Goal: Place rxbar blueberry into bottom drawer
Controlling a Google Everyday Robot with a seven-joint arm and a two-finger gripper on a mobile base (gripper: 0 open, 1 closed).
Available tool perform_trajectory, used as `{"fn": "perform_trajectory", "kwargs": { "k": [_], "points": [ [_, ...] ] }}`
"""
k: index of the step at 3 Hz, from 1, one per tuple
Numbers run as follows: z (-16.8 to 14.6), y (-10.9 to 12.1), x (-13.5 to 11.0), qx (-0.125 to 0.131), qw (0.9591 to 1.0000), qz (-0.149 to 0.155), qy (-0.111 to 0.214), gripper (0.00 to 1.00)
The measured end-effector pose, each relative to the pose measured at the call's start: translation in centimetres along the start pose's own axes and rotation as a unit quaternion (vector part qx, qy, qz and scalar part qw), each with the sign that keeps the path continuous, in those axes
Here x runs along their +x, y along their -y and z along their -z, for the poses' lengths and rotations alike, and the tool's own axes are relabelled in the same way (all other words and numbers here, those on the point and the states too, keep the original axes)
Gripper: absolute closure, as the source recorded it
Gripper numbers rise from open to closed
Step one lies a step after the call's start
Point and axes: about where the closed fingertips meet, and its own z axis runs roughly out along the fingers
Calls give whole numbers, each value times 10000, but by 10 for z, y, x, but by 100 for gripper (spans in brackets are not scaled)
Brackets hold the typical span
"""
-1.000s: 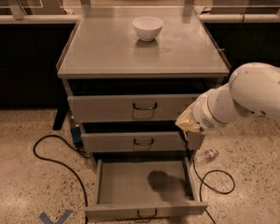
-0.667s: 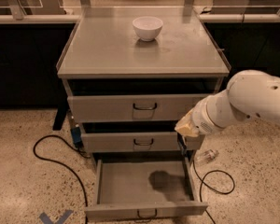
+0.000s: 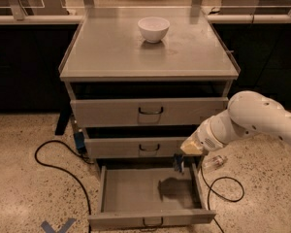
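The bottom drawer [image 3: 136,193] is pulled out wide, and its grey floor is bare except for a shadow. My gripper [image 3: 179,165] hangs under the white arm's wrist [image 3: 196,143], just above the drawer's back right corner. It is shut on the rxbar blueberry [image 3: 178,163], which shows only as a small dark bluish piece at the tip. The two drawers above, the middle one [image 3: 136,147] and the top one [image 3: 150,111], stand slightly open.
A white bowl [image 3: 153,28] sits on the cabinet top [image 3: 111,52]. Black cables [image 3: 51,166] [image 3: 225,191] lie on the floor on both sides. A small clear object [image 3: 214,162] lies on the floor to the right of the drawer. Blue tape [image 3: 58,225] marks the floor at front left.
The arm has come down and a little to the left, bringing my gripper from in front of the middle drawer to just above the open bottom drawer.
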Motion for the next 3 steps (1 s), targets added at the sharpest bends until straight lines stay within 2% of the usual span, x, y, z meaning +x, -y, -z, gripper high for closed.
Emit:
{"fn": "perform_trajectory", "kwargs": {
  "k": [1,2,3],
  "points": [
    [0,0,0,1,10000,1,1,100],
    [-36,10,10,-228,9997,-132,20,100],
    [-51,8,19,-360,9991,-211,0,81]
  ]
}}
